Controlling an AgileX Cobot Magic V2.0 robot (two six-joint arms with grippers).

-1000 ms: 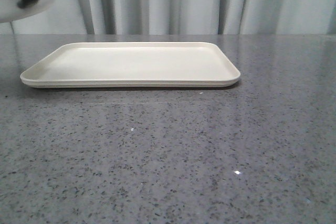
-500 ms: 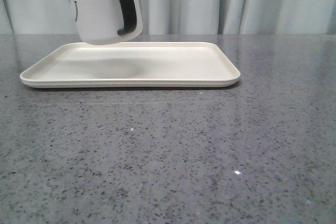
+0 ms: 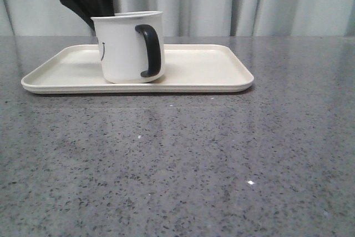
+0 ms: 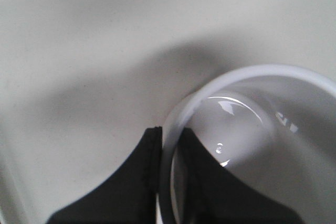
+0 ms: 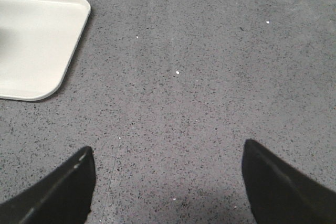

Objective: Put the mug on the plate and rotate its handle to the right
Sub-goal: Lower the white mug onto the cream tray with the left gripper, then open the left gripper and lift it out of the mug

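Note:
The white mug (image 3: 125, 48) stands upright just left of the middle of the cream plate (image 3: 211, 67). Its black handle (image 3: 151, 51) faces the camera, slightly toward the right, and part of a black face print shows on the mug's left side. My left gripper (image 4: 169, 145) comes down from above behind the mug and is shut on the mug's rim (image 4: 173, 124), one finger inside and one outside. My right gripper (image 5: 168, 182) hangs open over bare table, right of the plate's corner (image 5: 52, 35), holding nothing.
Grey speckled tabletop (image 3: 194, 165) spreads in front of and to the right of the plate. A pale curtain (image 3: 249, 4) hangs behind the table's far edge. The plate's far right part carries nothing.
The mug came in from the upper left, dropped from above the plate and now rests on it. The left arm has come into view behind it.

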